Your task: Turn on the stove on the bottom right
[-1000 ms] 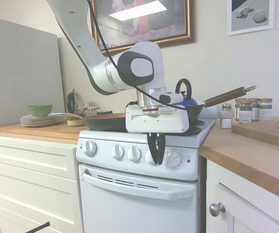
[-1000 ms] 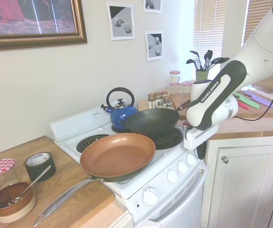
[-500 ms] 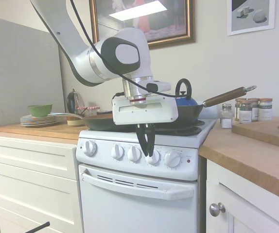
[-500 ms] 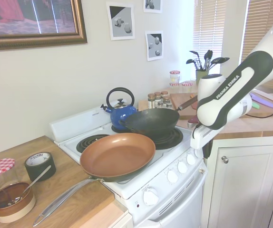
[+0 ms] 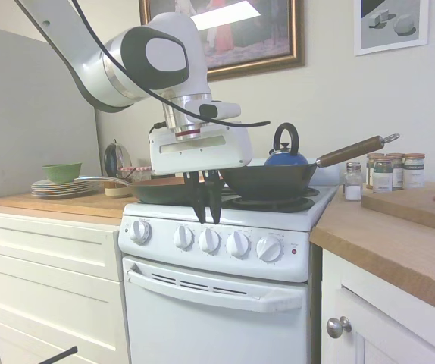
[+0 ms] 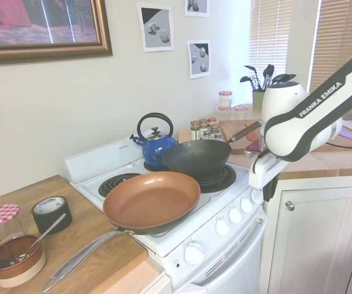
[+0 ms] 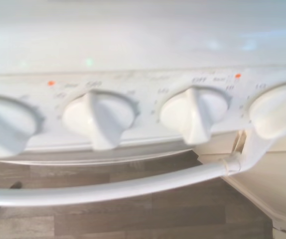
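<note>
Stove (image 5: 217,303): I see the narrow white range standing between wood-topped cabinets (image 5: 47,258), its five knobs (image 5: 209,240) in a row on the front panel, a small red light (image 5: 294,251) at the row's right end.
Gripper (image 5: 205,214): it hangs in front of the panel's upper edge, above the knobs and touching none; fingers (image 5: 198,199) close together, clasping nothing.
Cooktop: a copper frying pan (image 6: 151,201) on the near left burner, a dark wok (image 6: 194,156) on the right, a blue kettle (image 6: 156,144) behind.
Wrist view: blurred knobs (image 7: 193,113) and the oven handle (image 7: 108,189) beneath them.
Counter: spice jars (image 5: 388,171) to the stove's right.
</note>
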`<state>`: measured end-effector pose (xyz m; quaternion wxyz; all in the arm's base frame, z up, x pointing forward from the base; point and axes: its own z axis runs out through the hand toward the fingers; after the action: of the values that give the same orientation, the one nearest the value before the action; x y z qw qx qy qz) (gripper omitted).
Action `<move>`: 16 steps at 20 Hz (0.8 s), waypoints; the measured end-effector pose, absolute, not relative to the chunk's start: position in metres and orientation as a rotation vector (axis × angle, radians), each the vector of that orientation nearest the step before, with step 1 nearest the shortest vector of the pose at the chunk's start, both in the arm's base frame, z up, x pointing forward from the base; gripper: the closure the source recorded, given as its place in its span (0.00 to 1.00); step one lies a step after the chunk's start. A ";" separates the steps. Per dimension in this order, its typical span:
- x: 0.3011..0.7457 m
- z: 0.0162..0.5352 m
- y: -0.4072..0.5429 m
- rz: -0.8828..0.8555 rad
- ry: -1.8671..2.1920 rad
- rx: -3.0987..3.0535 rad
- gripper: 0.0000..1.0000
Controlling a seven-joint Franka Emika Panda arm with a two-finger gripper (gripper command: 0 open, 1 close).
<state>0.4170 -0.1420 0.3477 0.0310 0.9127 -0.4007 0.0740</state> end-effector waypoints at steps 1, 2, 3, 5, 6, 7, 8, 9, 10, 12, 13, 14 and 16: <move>0.415 0.350 -0.140 0.234 -1.234 2.812 0.00; 0.413 0.352 -0.139 0.237 -1.232 2.811 0.00; 0.412 0.354 -0.137 0.240 -1.230 2.811 0.00; 0.411 0.357 -0.135 0.248 -1.228 2.810 0.00; 0.411 0.359 -0.134 0.252 -1.227 2.810 0.00; 0.411 0.360 -0.133 0.255 -1.227 2.810 0.00; 0.411 0.361 -0.133 0.257 -1.228 2.810 0.00; 0.411 0.361 -0.133 0.259 -1.230 2.810 0.00; 0.411 0.362 -0.133 0.261 -1.233 2.809 0.00; 0.411 0.363 -0.134 0.264 -1.240 2.808 0.00; 0.411 0.363 -0.135 0.265 -1.242 2.807 0.00; 0.410 0.363 -0.135 0.265 -1.244 2.807 0.00; 0.410 0.363 -0.135 0.265 -1.246 2.807 0.00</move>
<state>0.4103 -0.1350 0.3631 0.0297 0.9102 -0.4040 0.0859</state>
